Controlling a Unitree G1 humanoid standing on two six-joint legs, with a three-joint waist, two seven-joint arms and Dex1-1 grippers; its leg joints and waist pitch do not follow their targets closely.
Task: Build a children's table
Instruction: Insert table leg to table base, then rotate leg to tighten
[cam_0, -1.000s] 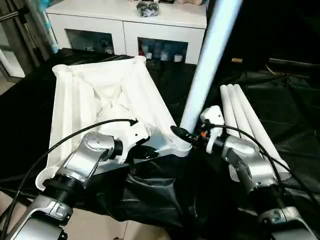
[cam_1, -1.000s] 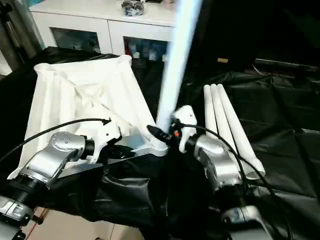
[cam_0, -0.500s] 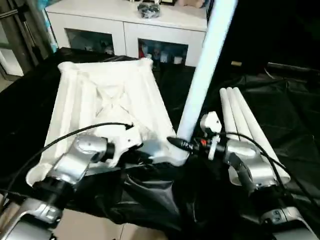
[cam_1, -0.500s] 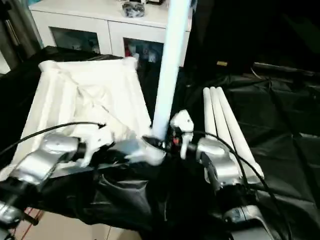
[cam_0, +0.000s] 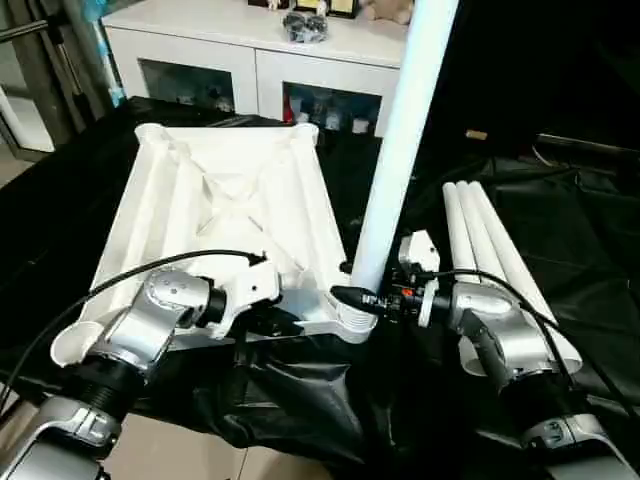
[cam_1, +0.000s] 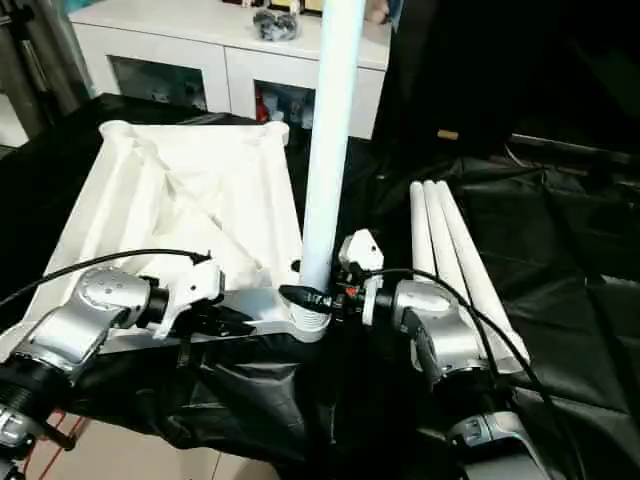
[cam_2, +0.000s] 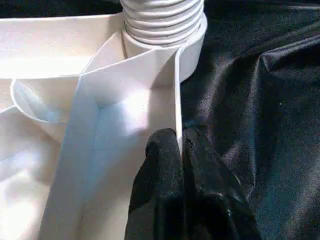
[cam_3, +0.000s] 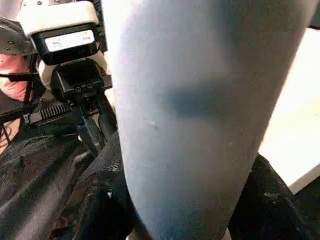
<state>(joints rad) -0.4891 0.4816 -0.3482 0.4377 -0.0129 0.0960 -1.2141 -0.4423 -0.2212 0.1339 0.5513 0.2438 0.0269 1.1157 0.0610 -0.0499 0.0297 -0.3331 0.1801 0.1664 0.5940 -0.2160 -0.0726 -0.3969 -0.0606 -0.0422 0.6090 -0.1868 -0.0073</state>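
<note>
Upright table leg (cam_0: 395, 165) cut off at 12 o'clock, long axis vertical, right gripper (cam_0: 352, 297) clamped on its base, left gripper (cam_2: 179, 150) pinched on tabletop (cam_0: 215, 215) rim.

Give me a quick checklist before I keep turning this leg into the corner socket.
1. Left end effector pinching the table top rim wall: ok, shut on it.
2. Right end effector around the upright leg near its base: ok.
3. Leg's threaded end in the near corner socket: ok, but threads still exposed, not fully seated.
4. Leg standing straight: cannot tell; it looks slightly tilted.
5. Three spare legs lying on the black cloth, clear of the right arm: ok.
</note>
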